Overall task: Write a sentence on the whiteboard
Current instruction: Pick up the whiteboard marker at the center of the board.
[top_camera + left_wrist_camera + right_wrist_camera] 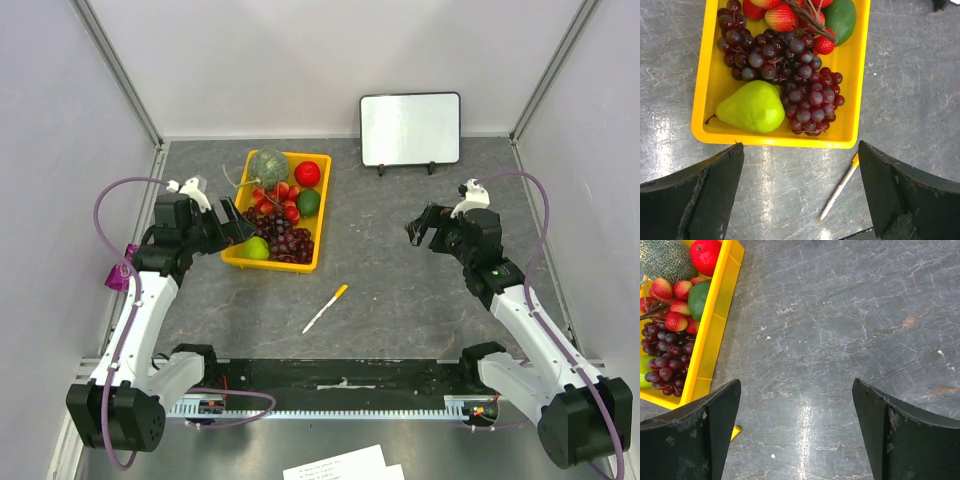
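The whiteboard (410, 128) stands upright on two black feet at the back of the table, against the wall. Its glossy face is blank; no sentence shows on it. A white marker with an orange-yellow cap (326, 308) lies flat on the grey table, in front of the tray. In the left wrist view the marker (840, 187) lies just inside the right finger. My left gripper (240, 222) (800, 195) hovers open at the tray's near edge, holding nothing. My right gripper (420, 228) (796, 430) hangs open over bare table right of centre, also with nothing in it. Only the marker's cap tip (735, 431) peeks past its left finger.
A yellow tray (280, 266) (775, 140) (715, 325) at the back left holds a melon, a tomato, a lime, strawberries, grapes and a green pear (752, 106). White printed paper sheets (340, 465) lie below the arm bases. Walls close in the back and both sides.
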Controlling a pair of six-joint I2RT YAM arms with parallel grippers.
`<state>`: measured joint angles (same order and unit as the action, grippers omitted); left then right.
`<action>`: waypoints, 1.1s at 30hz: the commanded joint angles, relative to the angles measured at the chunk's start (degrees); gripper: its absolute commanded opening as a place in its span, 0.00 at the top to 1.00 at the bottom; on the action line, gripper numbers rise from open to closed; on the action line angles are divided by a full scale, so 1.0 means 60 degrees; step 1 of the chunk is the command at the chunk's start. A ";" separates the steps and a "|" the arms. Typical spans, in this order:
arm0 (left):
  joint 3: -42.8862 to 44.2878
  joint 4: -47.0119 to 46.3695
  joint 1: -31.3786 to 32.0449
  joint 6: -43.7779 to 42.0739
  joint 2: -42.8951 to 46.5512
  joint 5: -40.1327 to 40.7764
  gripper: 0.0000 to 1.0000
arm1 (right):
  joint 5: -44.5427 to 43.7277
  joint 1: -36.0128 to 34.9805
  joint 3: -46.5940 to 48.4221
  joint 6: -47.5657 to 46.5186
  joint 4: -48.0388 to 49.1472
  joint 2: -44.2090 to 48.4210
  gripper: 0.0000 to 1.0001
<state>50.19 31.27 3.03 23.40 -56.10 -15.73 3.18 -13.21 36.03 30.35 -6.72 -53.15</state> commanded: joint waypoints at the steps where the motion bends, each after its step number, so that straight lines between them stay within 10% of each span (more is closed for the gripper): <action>1: -0.0045 -0.0318 -0.0006 0.0042 0.0194 -0.0760 0.00 | 0.0275 0.0019 0.0162 -0.0107 0.0036 -0.0077 0.02; 10: -0.0294 -0.0553 0.0854 -0.0882 0.0018 -0.2815 0.00 | 0.0642 -0.0156 0.0162 -0.0136 -0.0081 -0.0590 0.02; 24: -0.1217 -0.1841 0.7929 0.0450 -0.1884 0.2544 0.09 | 0.0774 -0.0479 -0.0087 -0.0341 -0.0257 -0.0825 0.02; 33: -0.1232 -0.2047 0.9456 0.0920 -0.4110 0.4128 0.24 | 0.0759 -0.0493 -0.0365 -0.0356 -0.0213 -0.0810 0.02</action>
<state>42.70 21.91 57.36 25.93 -76.47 1.78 6.92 -15.97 34.46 28.91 -8.71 -58.11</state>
